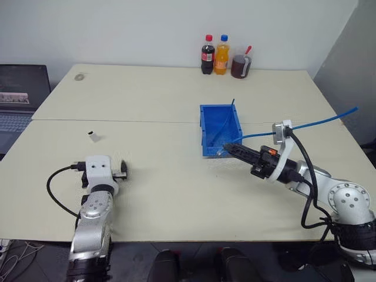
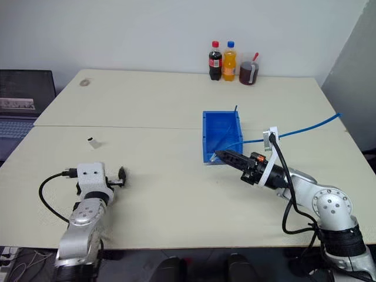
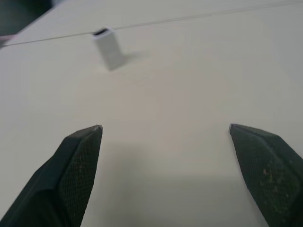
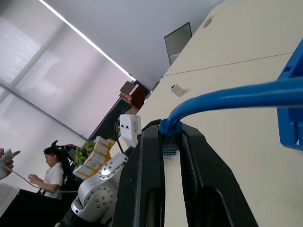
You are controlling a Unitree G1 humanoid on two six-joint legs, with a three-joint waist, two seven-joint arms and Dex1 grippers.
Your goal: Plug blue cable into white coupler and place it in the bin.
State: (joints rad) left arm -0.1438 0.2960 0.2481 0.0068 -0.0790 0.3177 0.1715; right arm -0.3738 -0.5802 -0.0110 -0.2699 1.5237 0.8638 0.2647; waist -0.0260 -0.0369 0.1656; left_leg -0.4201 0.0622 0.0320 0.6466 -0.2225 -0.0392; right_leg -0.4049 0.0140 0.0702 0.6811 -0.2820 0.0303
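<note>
Left gripper: standing wide open and empty over the table, near its front-left corner.
White coupler: lying alone toward the table's left edge, ahead of the left gripper.
Right gripper: clamping the blue cable beside the bin's front lip.
Bin: sitting right of the table's centre.
Bottles: standing at the far edge; labels unreadable.

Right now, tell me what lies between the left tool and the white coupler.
Bare tabletop: the left wrist view shows nothing between the open left tool and the white coupler.
</note>
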